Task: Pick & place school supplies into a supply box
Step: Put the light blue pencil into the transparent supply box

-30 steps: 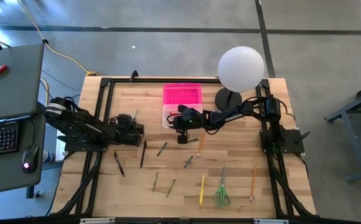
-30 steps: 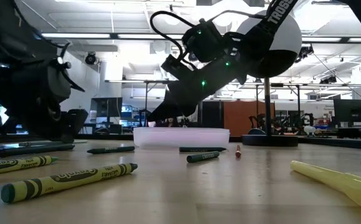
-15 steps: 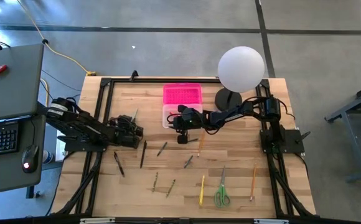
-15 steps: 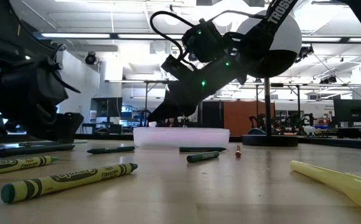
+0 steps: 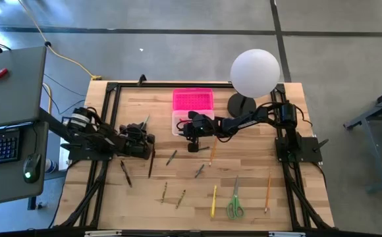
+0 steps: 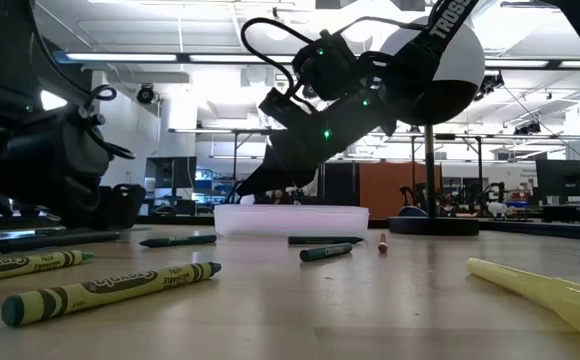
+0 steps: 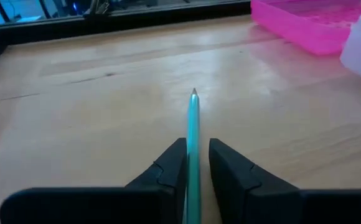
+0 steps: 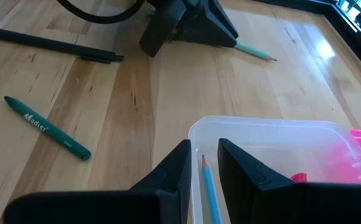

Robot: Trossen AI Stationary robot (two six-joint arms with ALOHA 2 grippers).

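From high overhead we are looking straight down on the whole wooden table (image 5: 244, 197). At tabletop height we are looking level across it into the room behind. From each wrist we are looking forward, close over the wood. The clear box (image 6: 290, 219) is showing in the overhead, low and right wrist views; its pink lid (image 7: 317, 22) is showing overhead and in both wrist views.

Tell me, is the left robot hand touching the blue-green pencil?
Touching. The left wrist view shows the left gripper with one finger against the pencil.
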